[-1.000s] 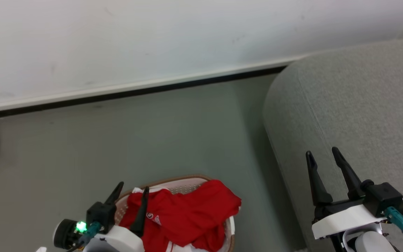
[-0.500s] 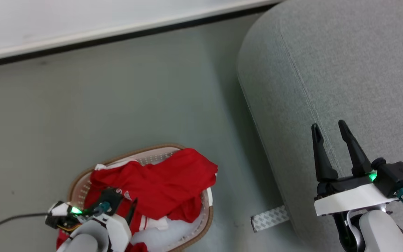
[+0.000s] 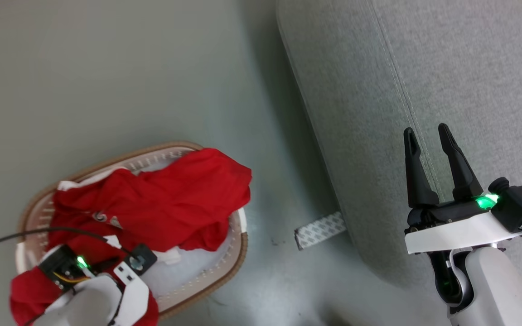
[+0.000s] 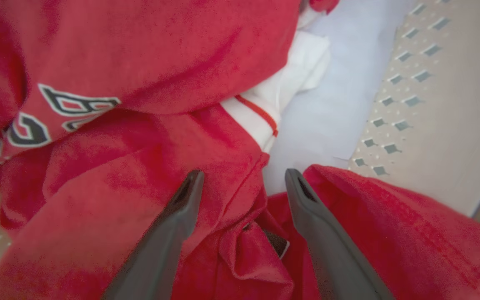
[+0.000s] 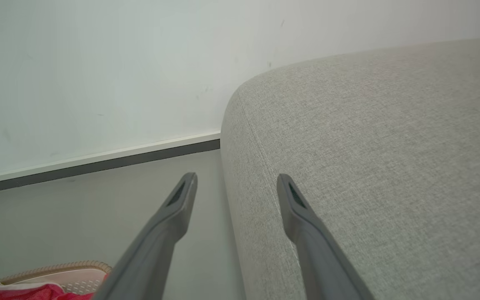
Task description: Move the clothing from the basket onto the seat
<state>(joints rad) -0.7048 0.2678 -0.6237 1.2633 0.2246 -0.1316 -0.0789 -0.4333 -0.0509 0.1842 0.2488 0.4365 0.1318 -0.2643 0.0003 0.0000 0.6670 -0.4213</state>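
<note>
The red clothing (image 3: 175,199) lies heaped in the round cream basket (image 3: 170,147) on the floor at the lower left. Close up, the jersey's black-white lettering (image 4: 56,108) and a white striped sleeve (image 4: 261,112) show. My left gripper (image 4: 243,174) is open, pointing down into the basket with its fingertips just above the red folds and nothing between them. Its wrist (image 3: 93,276) hangs over the basket's near side. My right gripper (image 3: 426,131) is open and empty above the edge of the grey seat (image 3: 447,59). That seat (image 5: 369,146) lies under its right finger.
A short patterned white strip (image 3: 320,230) lies on the grey floor at the sofa's foot. A black cable (image 3: 16,235) crosses the basket's left rim. A white wall with a dark baseboard (image 5: 98,164) stands behind. Bare floor separates basket and sofa.
The head camera has tilted down, so the wall has left the picture. My left gripper has turned downward and dropped into the basket over the clothing. The right gripper stays open over the seat.
</note>
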